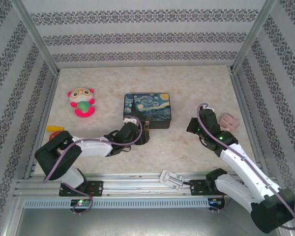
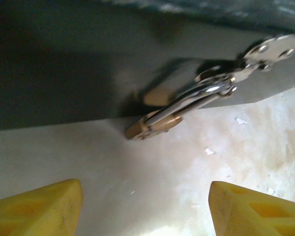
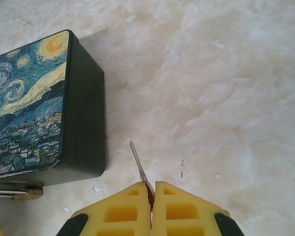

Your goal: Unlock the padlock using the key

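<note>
padlock (image 2: 155,125), brass with a silvery shackle (image 2: 199,96), hangs from the hasp (image 2: 273,49) low on the front wall of the tin box (image 3: 83,108). the left gripper (image 2: 145,199) faces it, jaws well apart, touching nothing. the right gripper (image 3: 151,191) has its jaws clamped on the key (image 3: 137,162), thin blade protruding. the left wrist view gives shackle detail; the right wrist view gives the painted lid.

Our left arm (image 1: 91,146) and right arm (image 1: 241,164) wear white shells between black joints, a mauve cable (image 1: 124,144) loops along each, and our yellow fingers (image 3: 130,200) show moulded rectangular recesses.
</note>
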